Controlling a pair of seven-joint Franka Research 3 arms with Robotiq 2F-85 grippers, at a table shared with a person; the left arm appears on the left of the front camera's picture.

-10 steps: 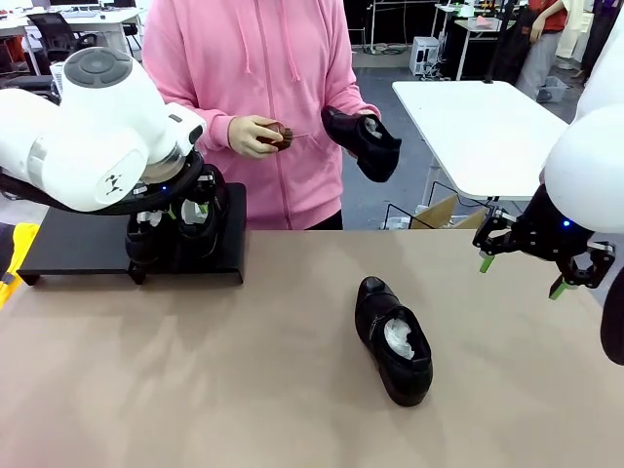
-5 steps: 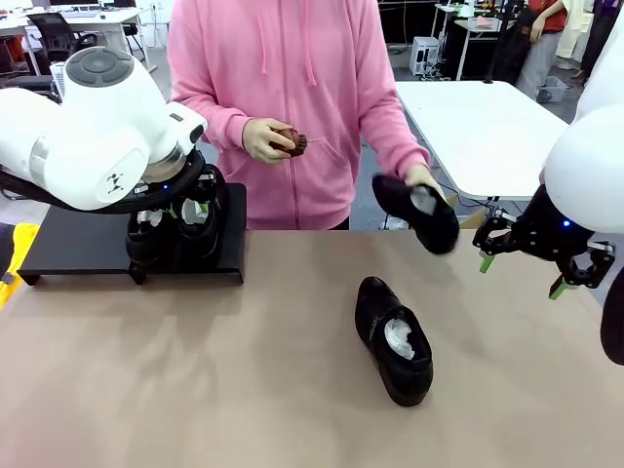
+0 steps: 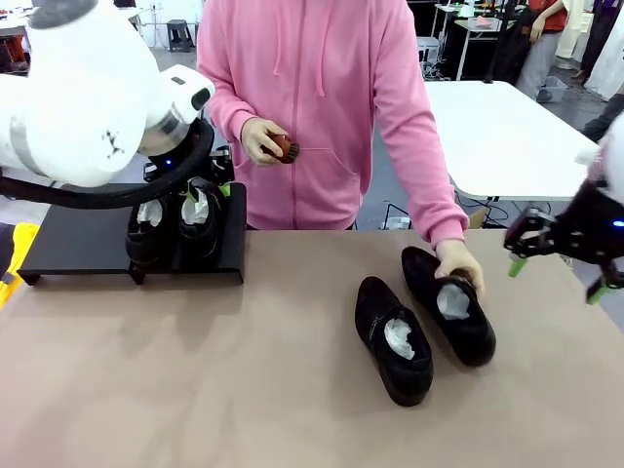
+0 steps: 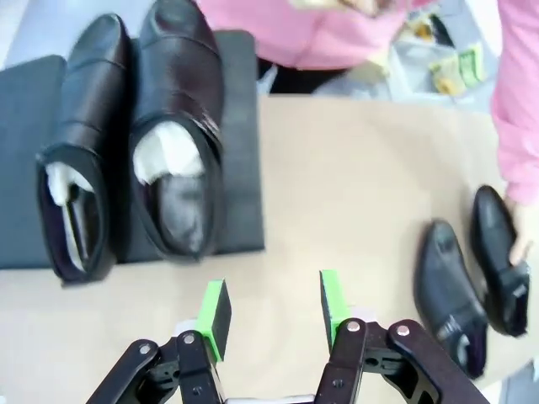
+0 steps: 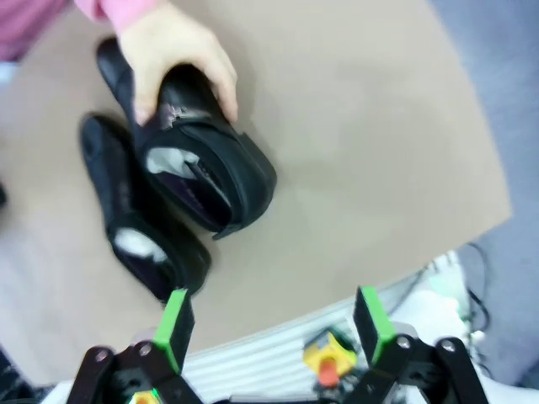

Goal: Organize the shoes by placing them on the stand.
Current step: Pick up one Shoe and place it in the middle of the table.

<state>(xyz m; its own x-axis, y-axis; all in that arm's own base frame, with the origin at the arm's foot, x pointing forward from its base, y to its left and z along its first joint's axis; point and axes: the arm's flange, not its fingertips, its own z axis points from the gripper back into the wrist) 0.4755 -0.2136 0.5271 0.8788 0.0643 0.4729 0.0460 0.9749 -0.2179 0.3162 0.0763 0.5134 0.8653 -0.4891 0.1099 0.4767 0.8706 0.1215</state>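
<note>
Two glossy black shoes (image 3: 146, 229) (image 3: 200, 216), stuffed with white paper, stand side by side on the right end of the black stand (image 3: 68, 244). Just above and behind them hovers my left gripper (image 4: 271, 311), open, with nothing between its green pads. Another shoe (image 3: 392, 336) lies on the table's middle. Beside it a person's hand (image 3: 458, 265) rests on a fourth shoe (image 3: 458, 317), set down on the table. My right gripper (image 3: 556, 278) hangs open at the right edge, apart from both; in its wrist view, the gripper (image 5: 274, 328) looks down on the hand (image 5: 173, 67) and the shoe (image 5: 202, 160).
The person in a pink hoodie (image 3: 312, 97) stands at the far side and holds a small brown brush (image 3: 284, 148) in the other hand. The stand's left part (image 4: 25, 168) is bare. A white table (image 3: 497, 127) stands behind on the right.
The person has brought the held shoe down onto the table beside the lying one. My left arm has risen above the stand. My right gripper has shifted slightly right.
</note>
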